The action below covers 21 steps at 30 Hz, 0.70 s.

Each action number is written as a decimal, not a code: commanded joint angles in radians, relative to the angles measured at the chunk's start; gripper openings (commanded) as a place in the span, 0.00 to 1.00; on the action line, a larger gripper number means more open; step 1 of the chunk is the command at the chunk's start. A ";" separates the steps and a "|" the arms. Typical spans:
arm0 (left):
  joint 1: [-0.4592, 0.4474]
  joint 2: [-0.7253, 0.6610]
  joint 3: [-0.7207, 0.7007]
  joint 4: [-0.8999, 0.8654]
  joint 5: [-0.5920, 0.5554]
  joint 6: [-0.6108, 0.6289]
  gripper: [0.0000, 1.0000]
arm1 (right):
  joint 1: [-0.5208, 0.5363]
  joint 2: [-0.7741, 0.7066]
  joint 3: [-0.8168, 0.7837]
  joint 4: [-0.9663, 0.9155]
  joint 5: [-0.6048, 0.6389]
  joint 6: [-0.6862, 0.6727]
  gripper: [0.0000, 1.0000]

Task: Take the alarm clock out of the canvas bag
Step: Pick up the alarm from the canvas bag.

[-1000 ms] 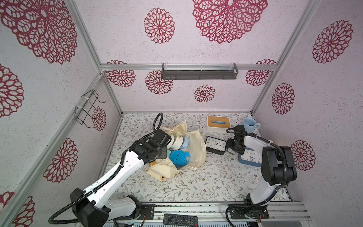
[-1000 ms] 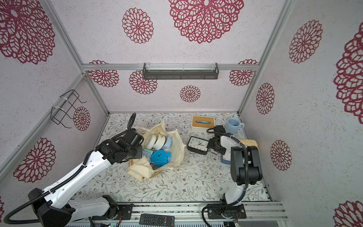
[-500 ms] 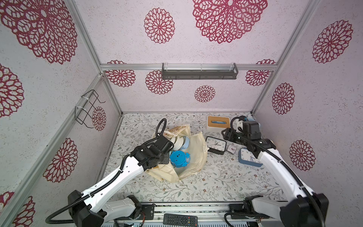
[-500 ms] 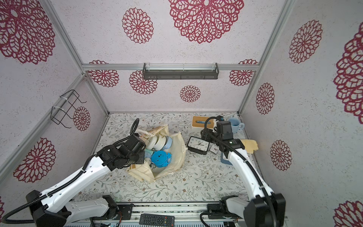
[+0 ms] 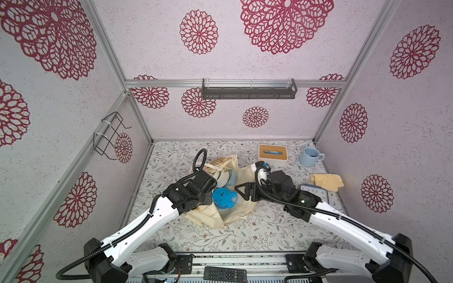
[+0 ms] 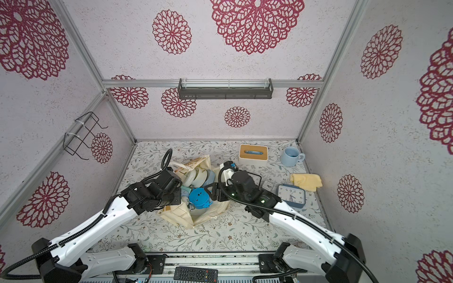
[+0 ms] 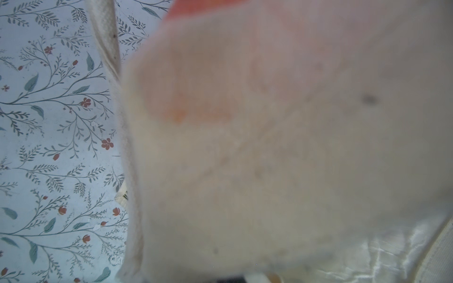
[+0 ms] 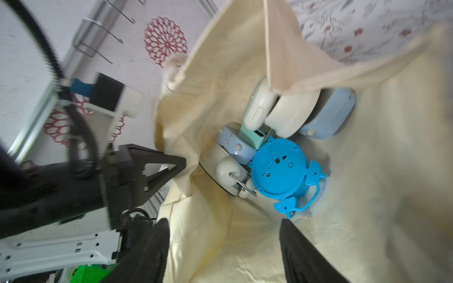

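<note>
Right claw [image 8: 224, 227] now sits over the open bag [image 8: 367, 191] instead of beside it, spread and empty, while left claw [image 8: 175, 163] clamps its rim.

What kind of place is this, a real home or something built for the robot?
Probably a robot test booth dressed as a home: patterned wall panels in an aluminium frame, a left arm and right arm on a front rail, and a mug and tissue box on a floral tabletop.
</note>
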 commanded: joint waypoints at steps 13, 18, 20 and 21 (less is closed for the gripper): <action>-0.020 0.024 0.016 -0.011 -0.007 -0.004 0.00 | 0.161 0.487 0.129 0.434 0.469 0.343 0.70; -0.020 0.013 0.023 -0.016 -0.023 0.011 0.00 | 0.175 0.569 0.227 0.429 0.477 0.376 0.70; -0.019 0.002 0.019 -0.011 -0.030 0.024 0.00 | 0.176 0.595 0.266 0.399 0.491 0.388 0.70; -0.020 -0.001 0.017 -0.006 -0.034 0.030 0.00 | 0.176 0.608 0.285 0.378 0.500 0.393 0.70</action>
